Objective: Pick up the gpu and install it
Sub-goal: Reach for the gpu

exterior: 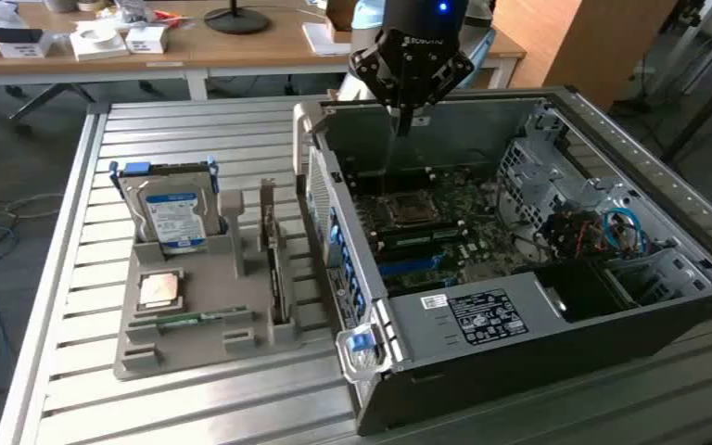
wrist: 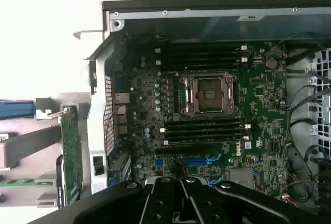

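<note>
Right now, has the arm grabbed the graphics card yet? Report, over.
Gripper shut, empty, above the open computer case. Graphics card upright in the gray tray beside the case. Nothing on top of it.

The arm above the gripper (exterior: 402, 122) is cut off by the exterior view's top edge. The slatted table (exterior: 183, 408) runs out at the bottom edge and at the exterior view's right. The gpu (exterior: 277, 278) stands edge-on in the grey tray (exterior: 196, 357), so its faces barely show. In the wrist view one end of it goes behind the gripper's black body, which also covers the motherboard's (wrist: 258, 79) nearest edge. Print on the hard drive's (exterior: 173, 218) blue label and on the black label (exterior: 486, 317) is too small to read.
</note>
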